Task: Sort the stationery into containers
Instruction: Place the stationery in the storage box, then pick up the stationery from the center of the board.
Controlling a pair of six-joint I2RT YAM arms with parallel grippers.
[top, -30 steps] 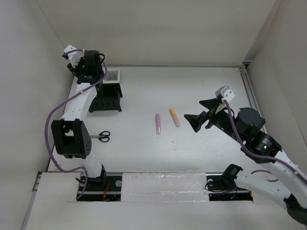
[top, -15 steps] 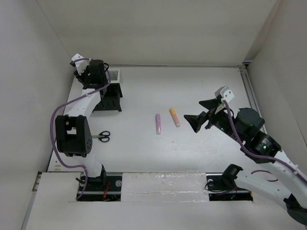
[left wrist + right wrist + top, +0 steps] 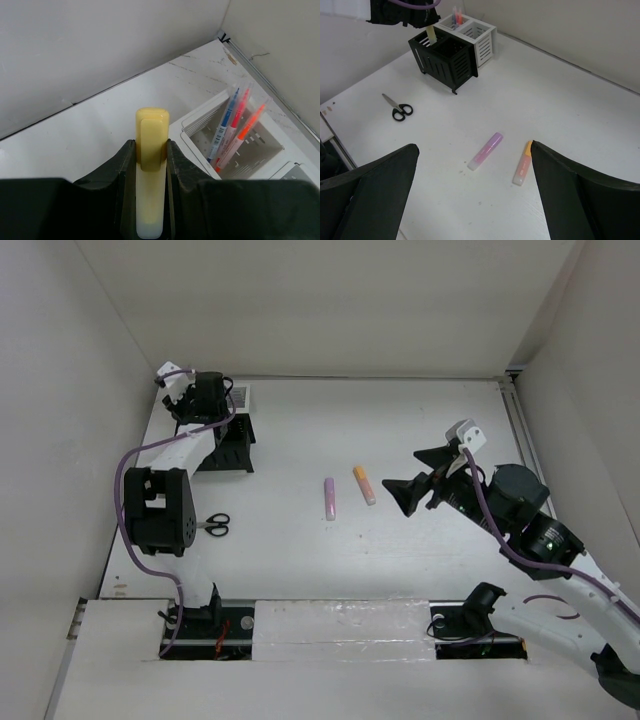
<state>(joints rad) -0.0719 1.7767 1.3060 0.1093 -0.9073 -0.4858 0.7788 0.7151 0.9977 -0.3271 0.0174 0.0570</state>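
My left gripper [image 3: 205,400] hovers over the containers at the back left, shut on a yellow marker [image 3: 151,200] that stands between its fingers. In the right wrist view the yellow marker [image 3: 431,34] hangs at the top of the black container [image 3: 445,55]. The white container [image 3: 200,117] beside it holds blue, red and orange pens [image 3: 223,125]. A purple marker [image 3: 329,498] and an orange marker [image 3: 364,485] lie mid-table. My right gripper [image 3: 403,468] stands wide open just right of them, holding nothing.
Black-handled scissors [image 3: 212,526] lie on the table by the left arm's elbow, in front of the black container [image 3: 228,445]. Walls close off the left, back and right sides. A taped strip runs along the near edge.
My left gripper has shifted right and slightly nearer over the containers, still holding the yellow marker, and its elbow has swung. The right arm and the loose markers have not moved.
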